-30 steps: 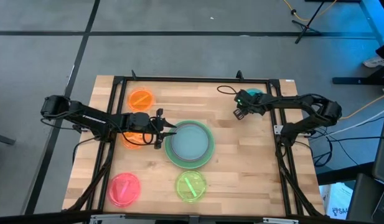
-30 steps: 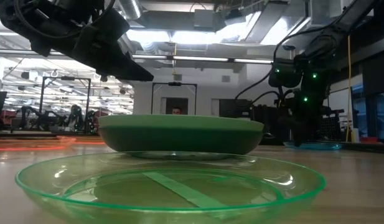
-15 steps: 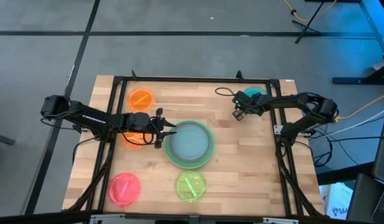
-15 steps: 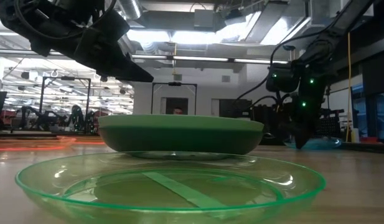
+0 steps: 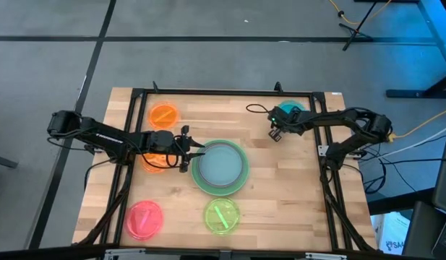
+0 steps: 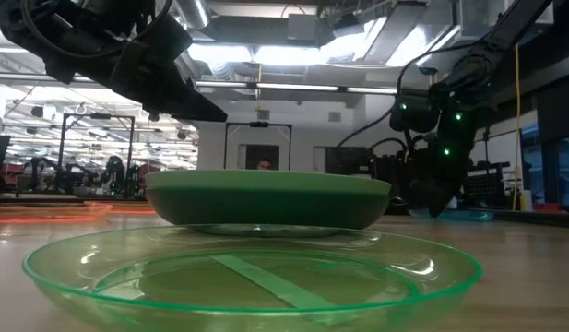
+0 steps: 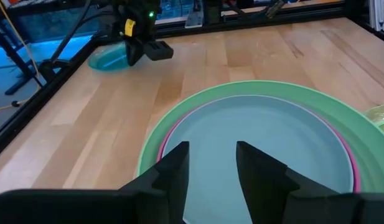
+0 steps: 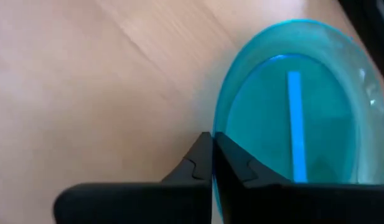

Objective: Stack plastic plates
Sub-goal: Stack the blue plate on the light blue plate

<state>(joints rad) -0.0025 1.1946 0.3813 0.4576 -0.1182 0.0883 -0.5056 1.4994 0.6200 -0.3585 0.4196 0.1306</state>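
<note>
A stack of plastic plates point(image 5: 220, 167) stands mid-table: a pale blue plate point(image 7: 260, 143) lies on a magenta one inside a large green one. My left gripper point(image 5: 190, 153) point(image 7: 211, 163) hovers open above the stack's left rim, with nothing between its fingers. At the far right lies a small teal plate point(image 5: 288, 110) point(image 8: 291, 106), and my right gripper point(image 5: 280, 120) point(image 8: 211, 142) is shut on its edge. Small orange point(image 5: 163, 115), pink point(image 5: 144, 219) and lime point(image 5: 221, 215) plates lie flat on the wood. Another orange plate point(image 5: 155, 162) lies under my left arm. My right gripper pinches the teal plate's rim point(image 8: 218, 124) between its two fingers, on the side of the plate toward the table's left and near edges. The fingers come from above, slanting down. The plate stays low over the table point(image 6: 455, 215); I cannot tell whether it is lifted clear.
A black frame point(image 5: 230, 92) runs along the table's far edge and sides, close behind the teal plate. A black cable point(image 5: 257, 108) loops out from my right arm, left of that plate. Bare wood lies between the stack and the right gripper.
My right gripper has gone a little toward the table's left edge, and the teal plate has come with it, away from the far right corner. The plate's edge tipped up briefly on the way. My left arm has kept still.
</note>
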